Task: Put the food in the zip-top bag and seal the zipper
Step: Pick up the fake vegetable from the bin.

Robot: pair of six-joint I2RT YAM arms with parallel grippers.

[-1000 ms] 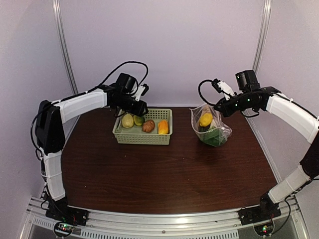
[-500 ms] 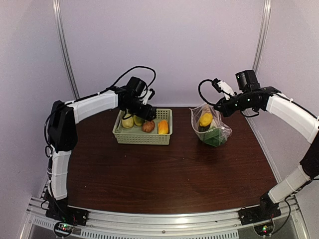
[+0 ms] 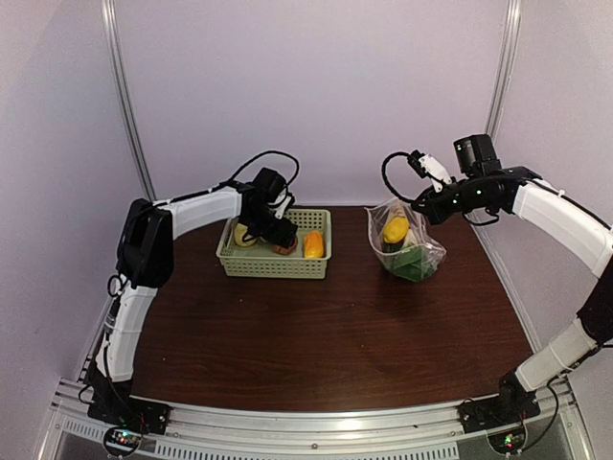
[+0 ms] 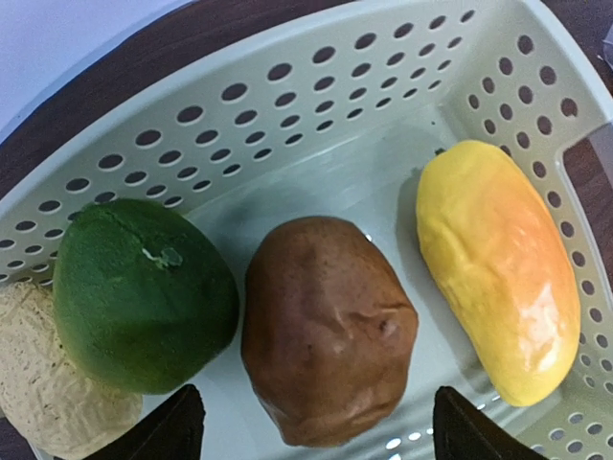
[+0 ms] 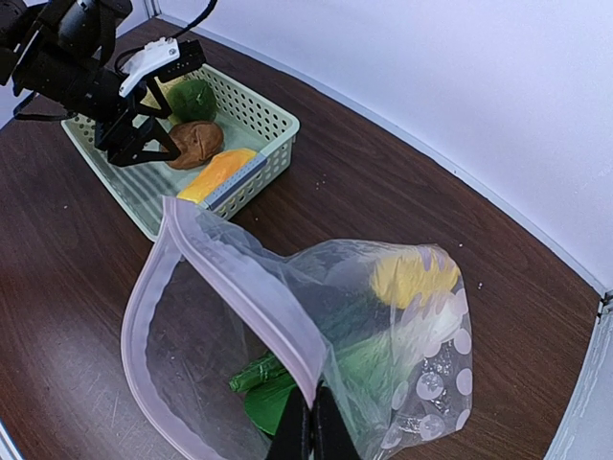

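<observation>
The dark wooden table (image 3: 316,335) lies bare across its whole 6 o'clock half, with broad free room in front of both arms. A strip of bare wood also separates the basket from the bag.

The pale green perforated basket (image 3: 273,264) sits at 11 o'clock, its far rim near the back wall. The left gripper (image 4: 321,436) hangs inside it with its fingers spread wide, gripping nothing, one tip on either side of the brown potato-like piece (image 4: 326,340). A green round piece (image 4: 144,297) lies at that piece's 9 o'clock, touching a pale tan rough piece (image 4: 48,383) in the corner. A yellow-orange mango-like piece (image 4: 498,268) lies at 3 o'clock along the side wall.

The zip-top bag (image 5: 402,364) stands at 1 o'clock, near the table's right edge. The right gripper (image 5: 311,431) is clamped on its rim, and the mouth gapes toward the basket. Inside are a yellow piece (image 5: 407,273) and green leafy pieces (image 5: 278,398). The zipper (image 5: 244,287) runs unsealed along the mouth edge.
</observation>
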